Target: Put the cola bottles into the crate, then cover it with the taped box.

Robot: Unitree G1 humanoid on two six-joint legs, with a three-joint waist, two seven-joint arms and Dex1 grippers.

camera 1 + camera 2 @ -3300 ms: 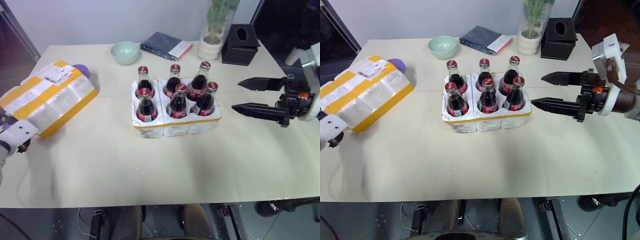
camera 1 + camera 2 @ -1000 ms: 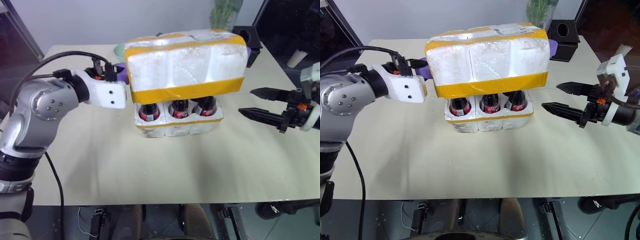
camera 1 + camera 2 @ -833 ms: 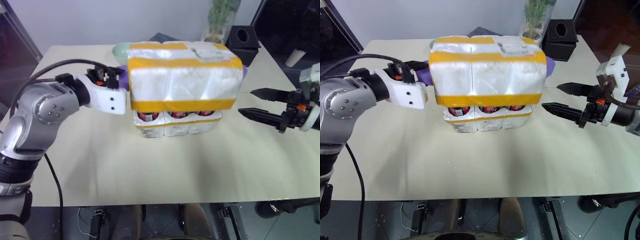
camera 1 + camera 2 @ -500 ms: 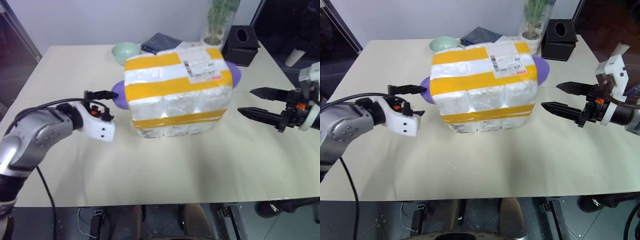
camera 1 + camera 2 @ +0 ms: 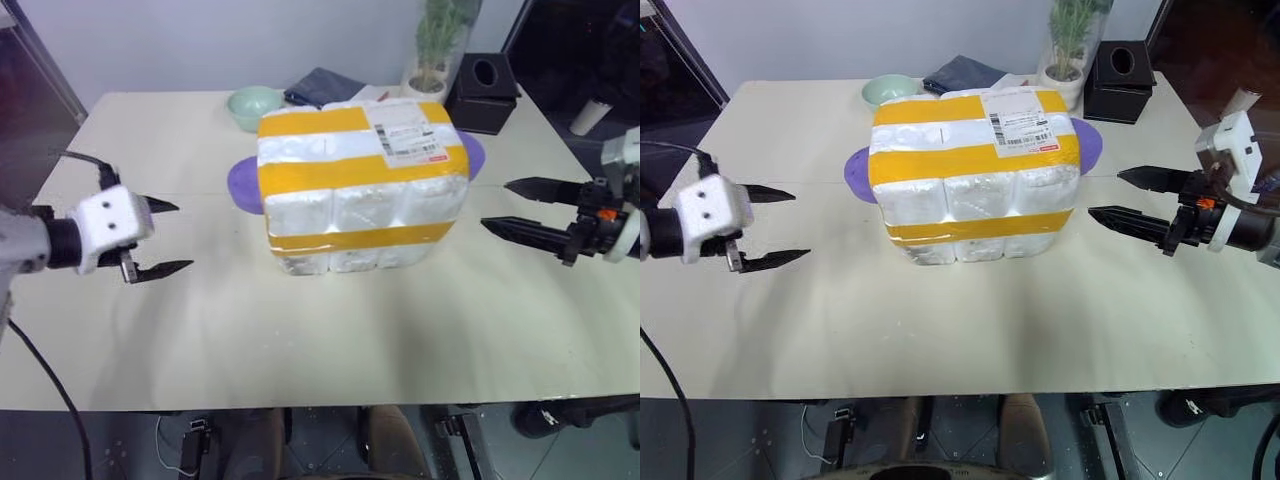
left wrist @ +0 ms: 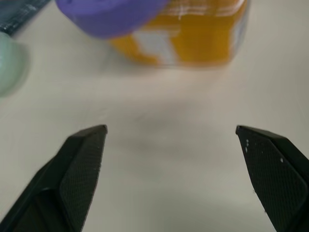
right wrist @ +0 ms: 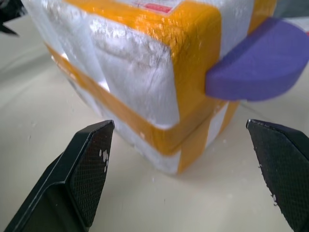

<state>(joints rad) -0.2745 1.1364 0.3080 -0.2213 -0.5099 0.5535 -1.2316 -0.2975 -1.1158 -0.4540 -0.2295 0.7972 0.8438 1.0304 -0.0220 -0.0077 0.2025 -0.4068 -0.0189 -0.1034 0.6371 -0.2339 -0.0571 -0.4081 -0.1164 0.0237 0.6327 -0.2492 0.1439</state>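
Both our grippers hang with fingers spread and nothing between them, the left gripper point(image 5: 155, 238) well off to one side of the taped box point(image 5: 360, 185) and the right gripper point(image 5: 528, 208) near its other side. We see the taped box sitting down over the crate point(image 5: 350, 260), whose foam peeks out beneath, so we judge the covering step done. Next we would only check the seating; its 2 purple side handles point(image 5: 858, 172) look level.

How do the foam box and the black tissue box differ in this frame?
The foam box is white with yellow bands and large; the black tissue box is plain, dark and smaller. The foam box sits mid-table between the open grippers; the tissue box stands at the far corner. Both rest on the table.
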